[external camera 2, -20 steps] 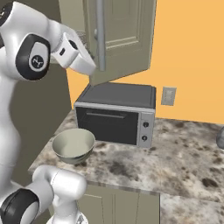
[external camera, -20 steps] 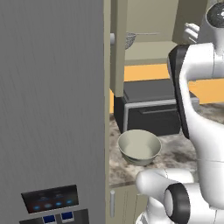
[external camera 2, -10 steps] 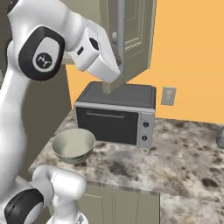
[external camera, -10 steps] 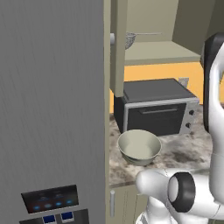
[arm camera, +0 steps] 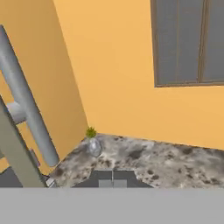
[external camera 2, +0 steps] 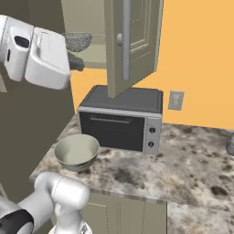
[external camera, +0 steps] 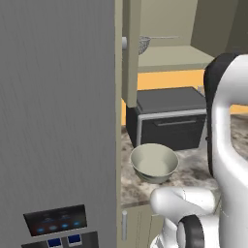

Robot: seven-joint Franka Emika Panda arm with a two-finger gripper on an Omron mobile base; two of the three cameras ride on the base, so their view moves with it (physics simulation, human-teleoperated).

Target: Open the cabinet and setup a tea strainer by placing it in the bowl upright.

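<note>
Beige cabinet [external camera: 130,53] stands open in the left base view, the tea strainer [external camera: 145,44] on its shelf above the bowl [external camera: 154,162] on the table [external camera: 193,167]. Right base view: the strainer [external camera 2: 77,41] sits just beyond the arm. Hand view: end effector [arm camera: 113,179] pressed together; keep the fingers shut, then push the right cabinet door wider open from inside.

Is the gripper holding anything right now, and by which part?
Nothing. The gripper is shut with nothing in it; the tea strainer sits on the cabinet shelf.
</note>
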